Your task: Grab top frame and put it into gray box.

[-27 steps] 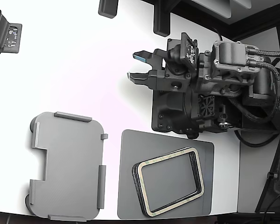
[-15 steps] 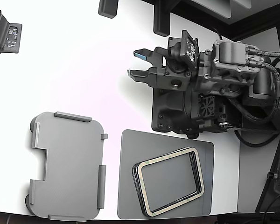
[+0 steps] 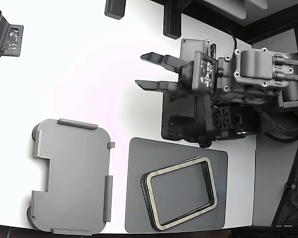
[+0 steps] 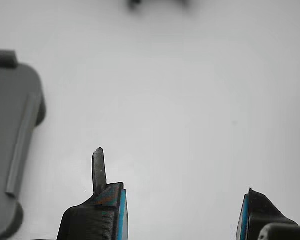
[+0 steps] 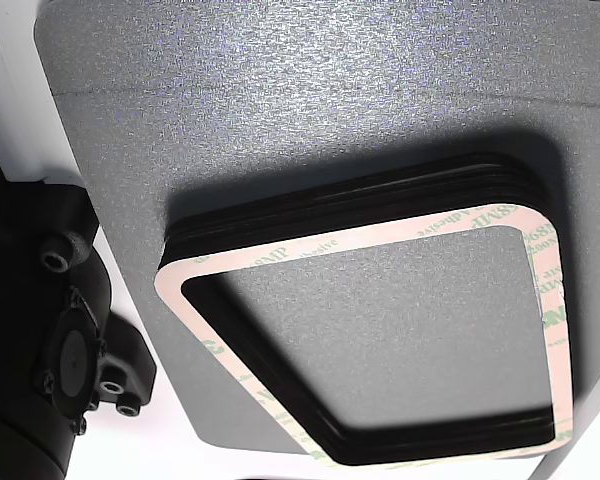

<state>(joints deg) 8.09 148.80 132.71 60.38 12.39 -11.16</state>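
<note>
The top frame (image 3: 178, 167) is a beige ring with a black edge. It lies uppermost on a stack of like frames on a dark gray mat (image 3: 136, 198) near the front of the exterior view. The other view shows the top frame (image 5: 380, 232) close up, its centre open. The gray box (image 3: 72, 173) lies empty to the exterior view's left of the mat; its corner (image 4: 10, 135) shows in the wrist view. My gripper (image 3: 140, 70) hangs open and empty above the white table, well behind the stack, fingers (image 4: 110, 210) pointing to the exterior view's left.
The black arm base (image 3: 188, 119) stands just behind the mat. A black device (image 3: 5, 34) sits at the far left edge and dark posts (image 3: 114, 7) at the back. The white table ends at the exterior view's right beyond the mat.
The wrist has turned, so the gripper fingers now lie level. The jaws stay open. Frames and gray box have not moved.
</note>
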